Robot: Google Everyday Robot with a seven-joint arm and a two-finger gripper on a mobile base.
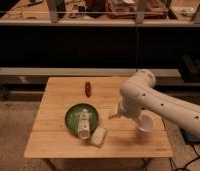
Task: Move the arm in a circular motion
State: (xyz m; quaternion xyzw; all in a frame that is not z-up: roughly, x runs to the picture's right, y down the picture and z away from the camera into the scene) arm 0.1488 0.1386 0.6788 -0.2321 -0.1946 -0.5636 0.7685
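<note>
Now cream-white dotted arm (pixel 158 102) bent over table (pixel 58 90), small pale jaws beside green plate (pixel 72 117), opening unclear

Bottle (pixel 84 124) on green plate (pixel 71 116); packet (pixel 98 136) beside; cup (pixel 146 125).

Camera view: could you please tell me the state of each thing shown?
Arm: bent, reaching over the table from the right.
Green plate: flat on the table.
White bottle: lying sideways on the plate.
White cup: upright, beside the arm.
Hand: well above the table, between plate and cup.
Red object: lying flat.
Pale packet: lying flat by the plate.
</note>
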